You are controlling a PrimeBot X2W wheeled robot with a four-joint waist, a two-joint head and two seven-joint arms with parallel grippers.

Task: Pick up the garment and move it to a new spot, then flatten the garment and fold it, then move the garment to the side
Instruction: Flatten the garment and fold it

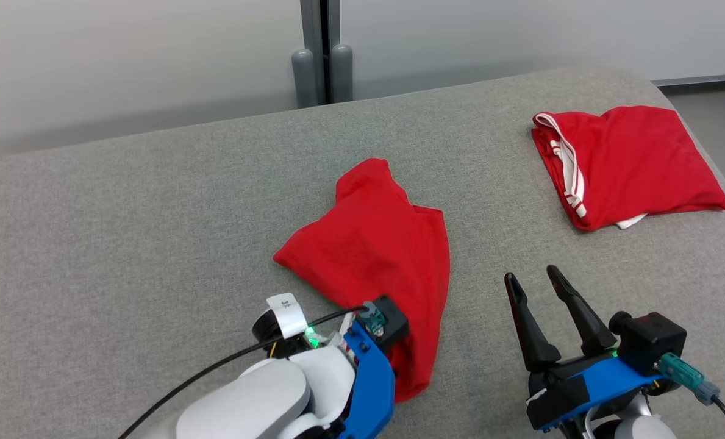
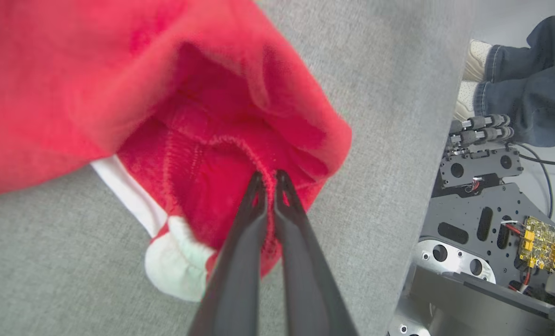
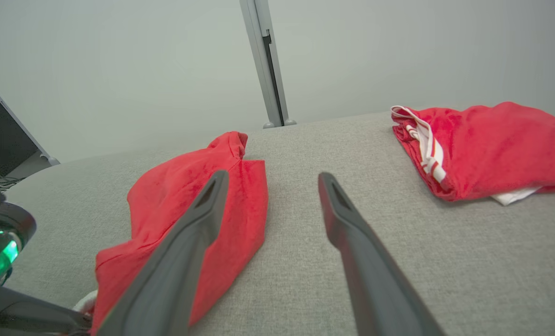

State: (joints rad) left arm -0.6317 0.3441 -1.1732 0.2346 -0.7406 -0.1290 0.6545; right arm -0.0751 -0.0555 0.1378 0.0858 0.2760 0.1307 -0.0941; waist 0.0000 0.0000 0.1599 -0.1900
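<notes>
one near hem of the garment (image 1: 374,244), running lengthwise away, is being clamped by the left gripper (image 2: 268,179); the right gripper (image 1: 530,274) is being held open alongside.

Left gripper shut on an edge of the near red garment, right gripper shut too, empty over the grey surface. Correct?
Not quite: the right gripper is open, fingers apart, per the right wrist view. The left gripper is shut on an edge of the near red garment; the right is empty over the grey surface.
</notes>
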